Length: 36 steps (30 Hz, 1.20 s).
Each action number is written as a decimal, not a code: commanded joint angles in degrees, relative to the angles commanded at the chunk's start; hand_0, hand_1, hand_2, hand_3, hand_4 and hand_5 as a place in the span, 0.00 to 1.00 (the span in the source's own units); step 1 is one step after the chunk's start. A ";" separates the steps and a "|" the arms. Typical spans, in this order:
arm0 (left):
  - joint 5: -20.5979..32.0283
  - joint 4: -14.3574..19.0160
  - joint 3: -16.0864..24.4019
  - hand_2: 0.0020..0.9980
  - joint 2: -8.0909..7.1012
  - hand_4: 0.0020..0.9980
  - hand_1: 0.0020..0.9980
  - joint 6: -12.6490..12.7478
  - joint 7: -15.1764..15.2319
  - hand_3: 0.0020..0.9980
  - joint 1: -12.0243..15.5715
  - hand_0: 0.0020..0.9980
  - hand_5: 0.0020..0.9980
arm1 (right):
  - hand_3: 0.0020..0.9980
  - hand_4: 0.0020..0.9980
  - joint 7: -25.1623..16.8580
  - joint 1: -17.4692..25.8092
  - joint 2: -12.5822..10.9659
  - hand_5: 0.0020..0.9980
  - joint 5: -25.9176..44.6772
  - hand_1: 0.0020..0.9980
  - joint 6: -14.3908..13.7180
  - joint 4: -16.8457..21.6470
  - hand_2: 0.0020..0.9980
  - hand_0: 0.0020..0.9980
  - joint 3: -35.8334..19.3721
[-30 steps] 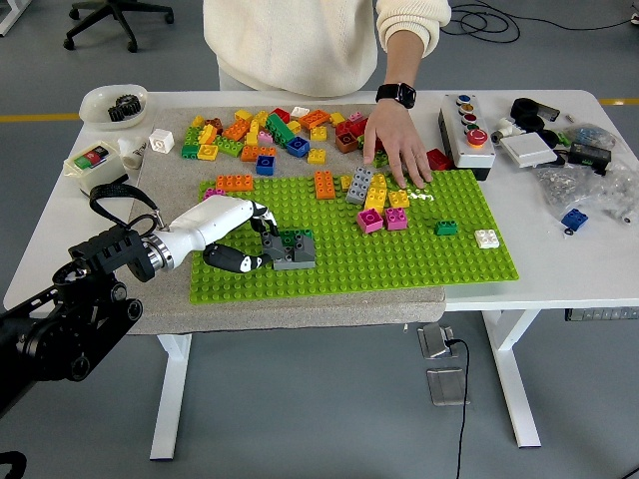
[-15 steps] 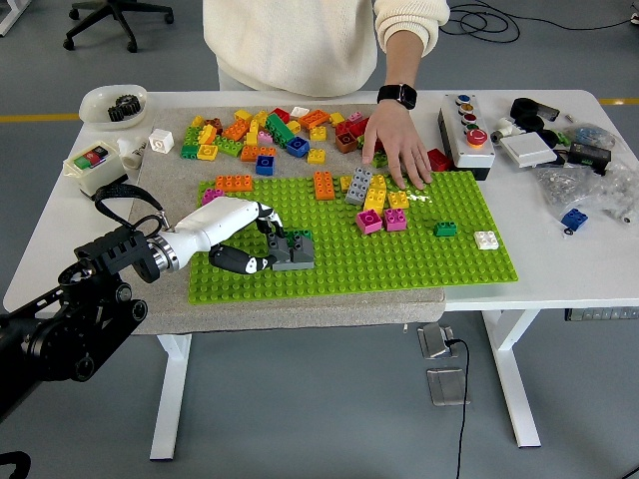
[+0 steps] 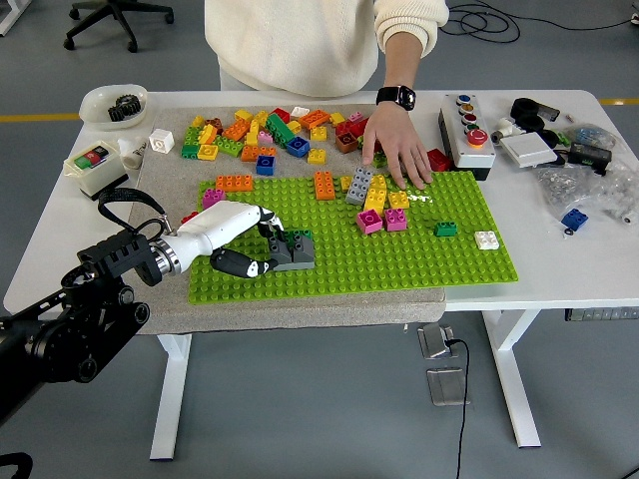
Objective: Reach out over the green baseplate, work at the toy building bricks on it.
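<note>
Left hand reaches over the baseplate, fingers pinching the grey-green brick stack sitting on the plate's left part. Person's hand rests flat on the plate's far edge by loose bricks.

The white table carries a grey mat under the green baseplate, a white bowl and switch box at its left, and a button box, clear bags and a blue brick at its right.
</note>
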State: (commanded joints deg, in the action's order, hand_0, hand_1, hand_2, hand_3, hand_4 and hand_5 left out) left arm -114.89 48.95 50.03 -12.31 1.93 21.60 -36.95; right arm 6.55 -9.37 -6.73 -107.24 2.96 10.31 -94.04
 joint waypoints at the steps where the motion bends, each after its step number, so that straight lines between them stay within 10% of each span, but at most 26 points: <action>1: 0.02 -0.05 -0.03 0.53 0.01 0.59 0.57 0.03 0.02 0.53 -0.02 0.66 0.04 | 0.62 0.82 0.00 0.01 0.01 0.52 0.00 0.65 0.00 0.00 0.68 0.74 0.00; 36: 0.76 -1.52 -0.55 0.53 0.70 0.57 0.58 -0.02 0.96 0.53 -1.34 0.68 0.06 | 0.62 0.82 0.00 -0.13 0.00 0.52 0.08 0.64 0.06 0.00 0.68 0.74 0.16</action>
State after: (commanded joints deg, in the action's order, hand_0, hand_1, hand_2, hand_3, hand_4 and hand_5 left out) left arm -114.13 47.43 49.47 -11.60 1.91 22.56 -38.29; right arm 6.55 -9.50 -6.73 -107.16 3.03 10.31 -93.88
